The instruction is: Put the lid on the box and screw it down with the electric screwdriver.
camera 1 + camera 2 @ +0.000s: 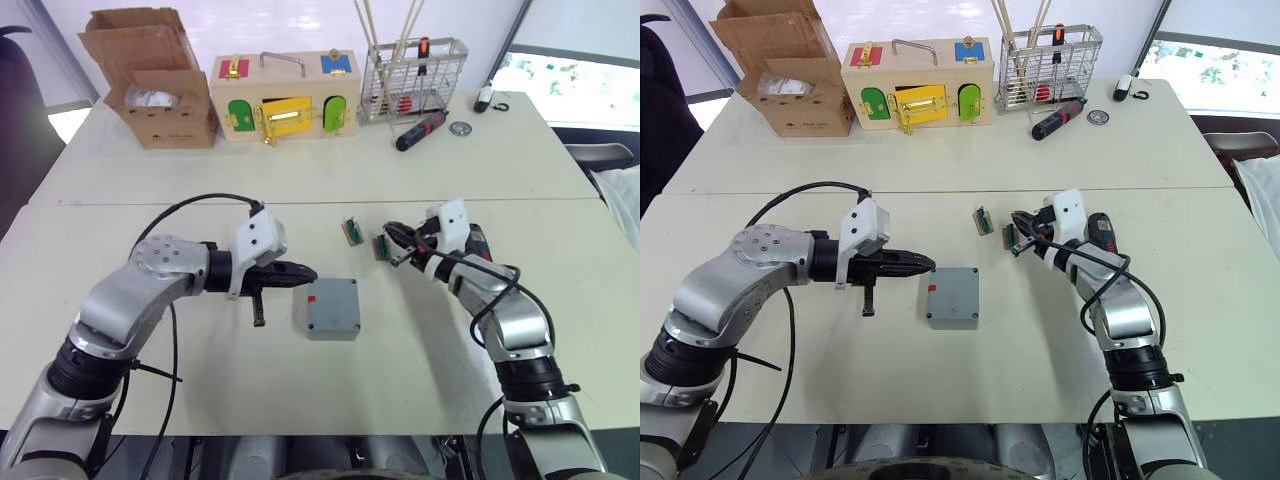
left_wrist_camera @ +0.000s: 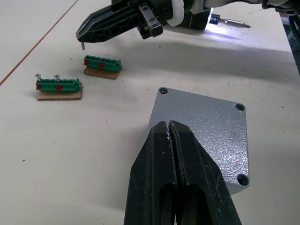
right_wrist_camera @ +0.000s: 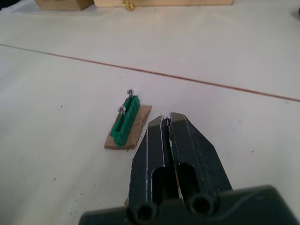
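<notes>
Pressed together and empty, my left gripper [image 1: 305, 272] hovers near the flat grey plastic lid [image 1: 334, 306], already seated on its box at frame centre. Centre-right, my right gripper [image 1: 392, 246] pinches a small screw [image 2: 82, 45]; next, a corner hole.

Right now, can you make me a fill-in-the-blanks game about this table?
The lid sits on the grey ___. The left tool is ___. The right tool pinches a tiny ___. The two terminal blocks are coloured ___.
Missing words: box, shut, screw, green.
</notes>
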Available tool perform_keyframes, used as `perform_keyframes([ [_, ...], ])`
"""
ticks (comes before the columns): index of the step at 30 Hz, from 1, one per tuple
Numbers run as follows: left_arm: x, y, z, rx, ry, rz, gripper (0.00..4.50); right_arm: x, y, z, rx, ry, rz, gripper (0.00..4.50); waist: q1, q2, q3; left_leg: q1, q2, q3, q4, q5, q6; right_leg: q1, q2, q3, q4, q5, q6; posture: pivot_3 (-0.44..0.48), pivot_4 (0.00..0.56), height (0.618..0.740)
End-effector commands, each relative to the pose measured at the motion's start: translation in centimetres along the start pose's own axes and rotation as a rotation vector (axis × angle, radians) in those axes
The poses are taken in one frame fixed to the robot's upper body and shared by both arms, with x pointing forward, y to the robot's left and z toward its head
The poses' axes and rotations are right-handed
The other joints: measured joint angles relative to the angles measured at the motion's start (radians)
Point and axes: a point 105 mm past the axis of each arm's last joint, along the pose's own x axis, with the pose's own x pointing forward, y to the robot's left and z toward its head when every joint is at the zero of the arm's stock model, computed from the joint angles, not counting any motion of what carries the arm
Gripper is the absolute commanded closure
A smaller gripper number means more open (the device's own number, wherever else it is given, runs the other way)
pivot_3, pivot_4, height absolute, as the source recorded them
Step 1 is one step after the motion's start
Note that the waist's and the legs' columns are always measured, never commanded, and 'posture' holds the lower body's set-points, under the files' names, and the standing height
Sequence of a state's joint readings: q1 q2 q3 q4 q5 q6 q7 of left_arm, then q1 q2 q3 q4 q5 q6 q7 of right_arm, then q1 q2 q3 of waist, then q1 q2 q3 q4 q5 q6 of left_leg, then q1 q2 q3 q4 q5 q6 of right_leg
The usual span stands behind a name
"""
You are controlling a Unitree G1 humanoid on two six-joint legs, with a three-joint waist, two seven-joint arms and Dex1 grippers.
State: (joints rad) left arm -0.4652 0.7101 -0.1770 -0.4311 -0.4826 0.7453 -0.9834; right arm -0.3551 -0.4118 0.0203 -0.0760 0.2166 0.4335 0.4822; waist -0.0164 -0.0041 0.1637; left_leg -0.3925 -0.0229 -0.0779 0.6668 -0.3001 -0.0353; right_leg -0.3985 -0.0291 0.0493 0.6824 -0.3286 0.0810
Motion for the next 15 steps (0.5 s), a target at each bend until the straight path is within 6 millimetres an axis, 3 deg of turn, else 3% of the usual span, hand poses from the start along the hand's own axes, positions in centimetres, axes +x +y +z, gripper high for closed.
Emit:
perform_keyframes([
  [1,-0.3,-0.1,0.3,0.016,-0.013,-0.012,4.50,-1.3,0.7,4.3,-0.064,-0.138,0.042,4.48,0.000,0.000,0.000,0.000,0.000,0.000,0.000,0.000,0.000,0.000,0.000,0.000,0.000,0.000,0.000,0.000,0.150,0.740],
  [3,-0.6,-0.1,0.4,0.007,-0.016,-0.025,4.50,-2.4,2.1,6.0,-0.059,-0.190,0.127,4.48,0.001,0.000,0.000,0.000,0.000,0.000,0.000,0.000,0.000,0.000,0.000,0.000,0.000,0.000,0.000,0.000,0.150,0.740],
  [5,-0.8,-0.2,0.3,0.008,-0.013,-0.041,4.50,-3.6,3.7,6.3,-0.080,-0.175,0.224,4.48,0.002,0.000,0.000,0.000,0.000,0.000,0.000,0.000,0.000,0.000,0.000,0.000,0.000,0.000,0.000,0.000,0.150,0.740],
  [10,-0.8,-0.3,-0.8,-0.023,0.011,-0.089,4.50,-5.9,7.0,5.2,-0.109,-0.082,0.398,4.48,0.004,0.000,0.000,0.000,0.000,-0.001,0.000,0.000,0.000,0.001,0.000,0.000,-0.001,0.000,0.000,0.000,0.150,0.740],
  [15,-1.0,-1.5,-1.8,-0.004,0.069,-0.159,4.50,-6.2,8.4,4.1,-0.098,-0.055,0.418,4.48,-0.001,0.000,0.000,0.000,0.000,-0.001,0.000,0.000,0.000,0.001,0.001,0.000,-0.001,0.000,0.000,0.000,0.150,0.740],
])
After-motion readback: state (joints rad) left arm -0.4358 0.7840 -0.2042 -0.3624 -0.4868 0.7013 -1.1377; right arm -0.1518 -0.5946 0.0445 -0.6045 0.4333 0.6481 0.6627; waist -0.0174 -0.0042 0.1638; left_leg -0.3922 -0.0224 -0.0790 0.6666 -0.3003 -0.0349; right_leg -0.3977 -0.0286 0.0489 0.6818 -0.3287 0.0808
